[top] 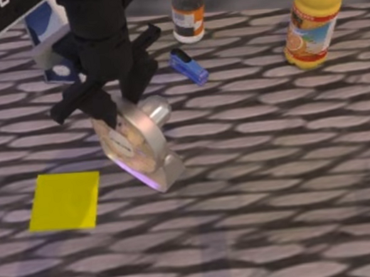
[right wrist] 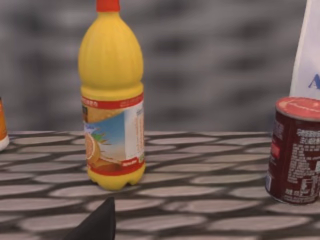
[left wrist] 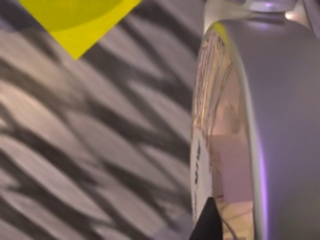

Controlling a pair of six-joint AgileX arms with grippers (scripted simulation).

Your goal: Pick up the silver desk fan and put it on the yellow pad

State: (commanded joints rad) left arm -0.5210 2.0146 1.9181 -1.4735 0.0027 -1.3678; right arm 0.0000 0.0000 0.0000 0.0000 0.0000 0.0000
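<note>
The silver desk fan (top: 140, 147) is tilted at the table's left middle, its pale face toward the left and its hub (top: 156, 109) toward the back. My left gripper (top: 116, 121) comes down from the back left and is shut on the fan's upper rim. In the left wrist view the rim (left wrist: 285, 130) fills one side, with one dark fingertip (left wrist: 206, 225) against the face. The yellow pad (top: 64, 200) lies flat in front of the fan and to its left, apart from it, and its corner (left wrist: 75, 20) also shows from the wrist. My right arm is outside the top view; only one fingertip (right wrist: 102, 220) shows.
A yellow-orange juice bottle (top: 313, 21) stands at the back right. At the back middle are an orange-labelled can (top: 188, 13) and a blue stapler (top: 189, 66). A blue and white box (top: 46, 40) sits behind my left arm. A dark red can (right wrist: 295, 150) shows in the right wrist view.
</note>
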